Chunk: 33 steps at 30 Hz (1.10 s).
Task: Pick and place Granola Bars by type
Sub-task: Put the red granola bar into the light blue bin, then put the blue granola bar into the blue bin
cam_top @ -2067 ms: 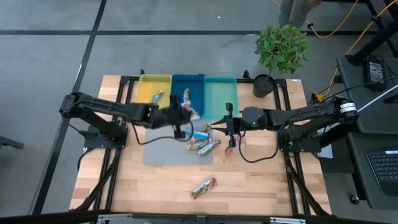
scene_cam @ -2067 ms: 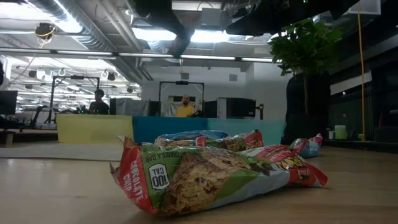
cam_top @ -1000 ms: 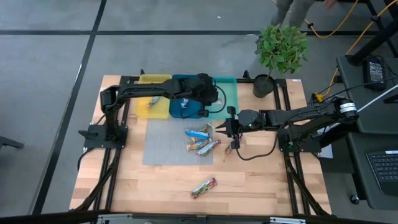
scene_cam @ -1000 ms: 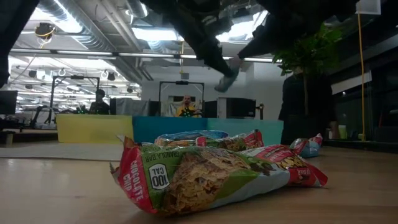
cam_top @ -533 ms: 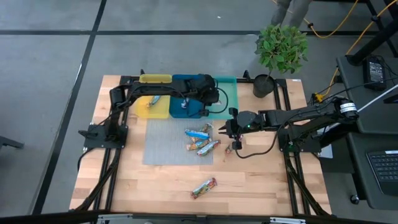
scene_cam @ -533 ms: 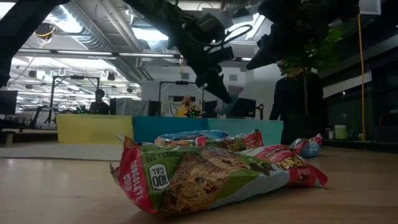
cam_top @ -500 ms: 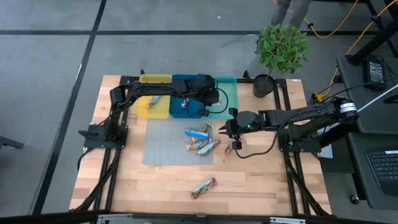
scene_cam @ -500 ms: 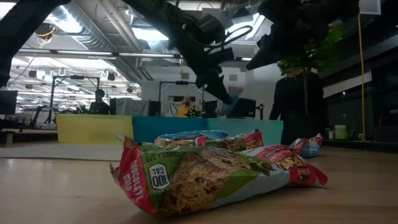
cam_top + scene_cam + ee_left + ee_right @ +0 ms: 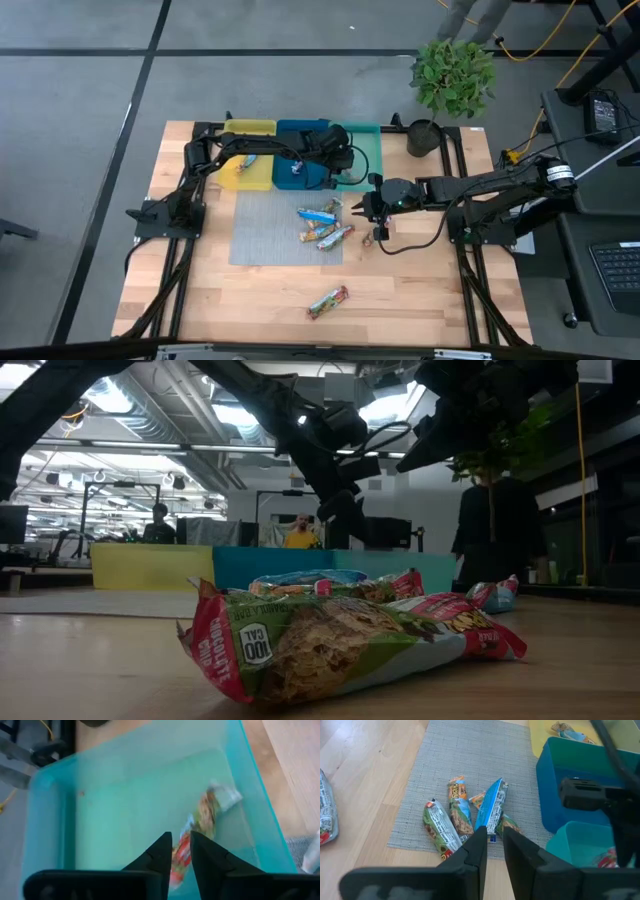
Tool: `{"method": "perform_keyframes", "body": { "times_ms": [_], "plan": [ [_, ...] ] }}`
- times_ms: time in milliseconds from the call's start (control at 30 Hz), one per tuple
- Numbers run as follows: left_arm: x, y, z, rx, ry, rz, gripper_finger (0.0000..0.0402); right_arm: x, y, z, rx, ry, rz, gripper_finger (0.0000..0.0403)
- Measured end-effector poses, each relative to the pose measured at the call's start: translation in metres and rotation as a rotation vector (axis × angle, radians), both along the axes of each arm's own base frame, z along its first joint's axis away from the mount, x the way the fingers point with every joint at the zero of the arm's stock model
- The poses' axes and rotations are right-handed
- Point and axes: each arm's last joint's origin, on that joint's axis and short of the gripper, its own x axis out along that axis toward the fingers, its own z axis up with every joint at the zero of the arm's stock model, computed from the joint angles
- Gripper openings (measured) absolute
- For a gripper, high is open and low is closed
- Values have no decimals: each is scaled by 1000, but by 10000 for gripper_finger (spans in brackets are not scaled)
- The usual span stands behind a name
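My left gripper (image 9: 346, 163) (image 9: 181, 839) hangs over the teal tray (image 9: 364, 129) with a narrow gap between its fingers and touches nothing. Seen through that gap, a red-and-teal bar (image 9: 206, 816) lies on the teal tray's floor. My right gripper (image 9: 366, 206) (image 9: 495, 832) hovers at the grey mat's right edge, fingers slightly apart, empty. Several bars (image 9: 322, 226) (image 9: 465, 817) lie in a cluster on the mat, among them a blue one (image 9: 490, 805). One bar (image 9: 327, 301) (image 9: 320, 645) lies alone near the table's near edge. A small bar (image 9: 375, 236) lies below my right gripper.
Yellow (image 9: 250, 127), blue (image 9: 300, 126) and teal trays stand side by side along the far edge; the yellow one holds a bar (image 9: 248, 158). A potted plant (image 9: 452, 75) stands at the far right corner. People show in the room behind (image 9: 490, 525).
My left gripper has moved from over the blue tray toward the table's right and down over the teal tray. The pale bar that showed at its fingertips in the low view no longer shows there. My right arm has moved down a little and turned.
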Motion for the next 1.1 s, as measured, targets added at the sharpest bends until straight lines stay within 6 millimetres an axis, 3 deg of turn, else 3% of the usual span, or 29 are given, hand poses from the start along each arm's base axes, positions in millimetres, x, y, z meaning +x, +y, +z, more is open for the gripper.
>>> {"method": "perform_keyframes", "body": {
  "times_ms": [233, 467, 833, 967, 1100],
  "plan": [
    [-2, -11, 3, 7, 43, -5, 98, 0, 0, 0, -2, 0, 1, 67],
    [-19, -48, 46, -12, 74, -58, 109, 0, 0, 0, -4, 2, 3, 67],
    [-71, -121, 112, -147, 132, -87, 96, 0, 0, 0, 0, -4, -1, 67],
    [-86, -142, 116, -187, 183, -82, 93, 1, 0, 1, 1, -13, 0, 67],
    [-95, -161, 104, -201, 254, -119, 94, 1, 0, 2, 1, -23, -1, 67]
  ]
}}
